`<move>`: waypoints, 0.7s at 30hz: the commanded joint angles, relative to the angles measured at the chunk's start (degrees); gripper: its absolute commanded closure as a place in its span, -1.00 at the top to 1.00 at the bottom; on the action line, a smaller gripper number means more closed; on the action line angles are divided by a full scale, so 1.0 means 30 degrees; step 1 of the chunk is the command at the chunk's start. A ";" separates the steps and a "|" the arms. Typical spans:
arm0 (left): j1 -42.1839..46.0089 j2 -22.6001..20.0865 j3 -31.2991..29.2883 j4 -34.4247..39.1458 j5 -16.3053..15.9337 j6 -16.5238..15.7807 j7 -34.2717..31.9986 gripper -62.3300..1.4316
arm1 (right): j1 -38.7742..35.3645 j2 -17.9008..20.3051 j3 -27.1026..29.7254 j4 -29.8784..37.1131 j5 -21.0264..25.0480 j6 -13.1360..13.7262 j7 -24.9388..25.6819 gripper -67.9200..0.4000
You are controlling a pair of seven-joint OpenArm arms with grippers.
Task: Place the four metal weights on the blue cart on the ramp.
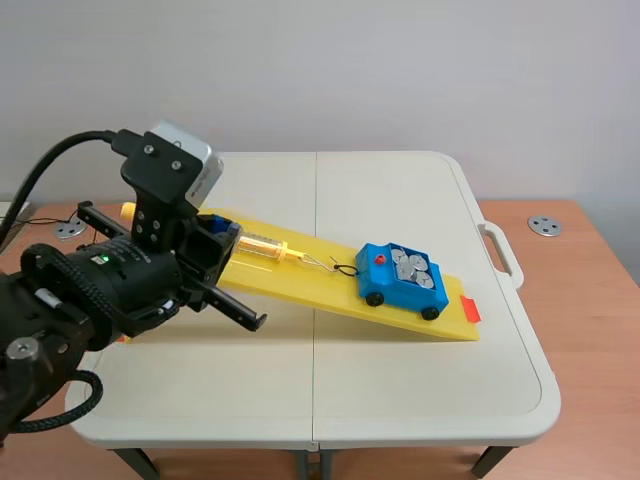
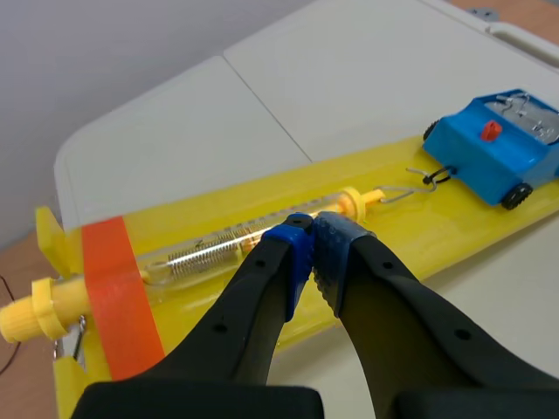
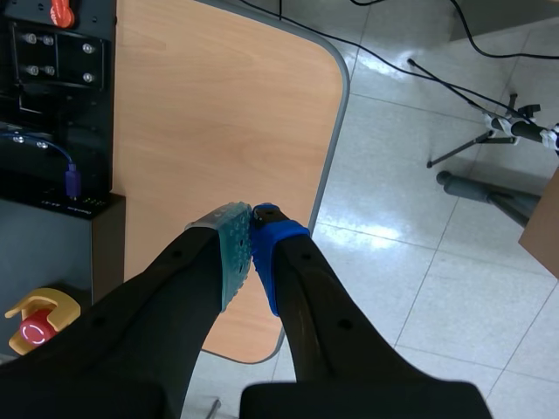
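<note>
A blue cart (image 1: pixel 400 277) stands on the lower part of the yellow ramp (image 1: pixel 300 280), with several round metal weights (image 1: pixel 413 268) lying in its top. A wire hook joins the cart to a clear spring scale (image 1: pixel 265 243) higher up the ramp. My left gripper (image 1: pixel 222 240) hovers at the ramp's upper end, shut on nothing. In the left wrist view this gripper (image 2: pixel 313 229) sits just above the spring scale (image 2: pixel 218 253), with the cart (image 2: pixel 493 150) well ahead. My right gripper (image 3: pixel 251 220) is shut and empty, off to the side over a wooden tabletop (image 3: pixel 218 113) and floor.
The ramp lies across a white folding table (image 1: pixel 400 370) with a handle (image 1: pixel 503 255) at its right edge. Orange tape (image 2: pixel 118 297) crosses the ramp's upper end. A yellow emergency stop button (image 3: pixel 35 325) and a black box (image 3: pixel 57 96) lie beside the right gripper.
</note>
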 commanded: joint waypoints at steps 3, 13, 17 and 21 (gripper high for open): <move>-0.1435 0.0415 -0.0160 0.0437 -0.0503 0.0969 -0.3002 -0.88 | -0.0627 0.0357 0.1523 0.1727 0.0838 0.0874 0.0852 -0.97; -0.2361 0.0415 -0.0160 -0.0823 -0.0503 0.1209 -0.3257 -0.88 | -0.0627 0.0357 0.1523 0.1727 0.0772 0.0874 0.0852 -0.97; -0.2368 0.0415 -0.0160 -0.0882 -0.0495 0.1209 -0.3257 -0.88 | -0.0627 0.0357 0.1523 0.1727 0.0772 0.0874 0.0852 -0.97; -0.2368 0.0415 -0.0160 -0.0882 -0.0495 0.1209 -0.3249 -0.88 | -0.0627 0.0357 0.1523 0.1727 0.0772 0.0874 0.0852 -0.97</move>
